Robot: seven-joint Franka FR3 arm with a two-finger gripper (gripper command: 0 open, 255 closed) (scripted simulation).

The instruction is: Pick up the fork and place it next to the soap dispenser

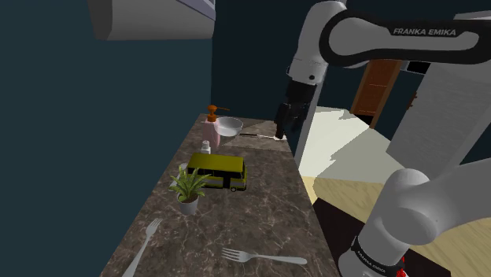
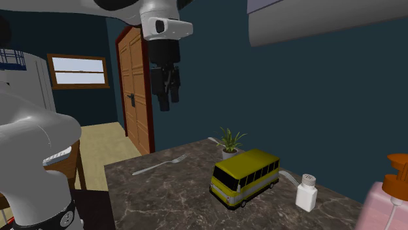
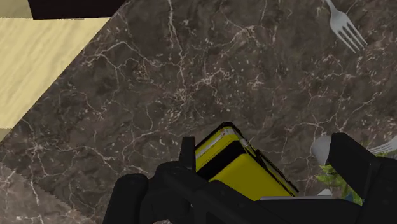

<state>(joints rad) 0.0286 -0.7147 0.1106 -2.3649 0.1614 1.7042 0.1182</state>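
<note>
Two grey forks lie at the near end of the dark marble counter (image 1: 260, 197), one by the shoulder view's left edge (image 1: 142, 248) and one nearer the stand (image 1: 263, 256). One fork (image 2: 160, 164) also lies near the counter corner in the second exterior view, and a fork head (image 3: 347, 28) lies on the marble beyond the bus in the wrist view. The pink soap dispenser (image 1: 211, 126) (image 2: 392, 196) with an orange pump stands at the far end. My gripper (image 1: 285, 118) (image 2: 165, 82) (image 3: 238, 184) hangs high above the counter, open and empty, far from both forks.
A yellow toy bus (image 1: 219, 171) (image 2: 247, 175) (image 3: 238, 165) sits mid-counter with a potted plant (image 1: 188, 189) (image 2: 229, 140) beside it. A white shaker (image 1: 205, 146) (image 2: 306, 193) and a white bowl (image 1: 230, 126) stand by the dispenser. A thin utensil (image 1: 256, 136) lies near the bowl.
</note>
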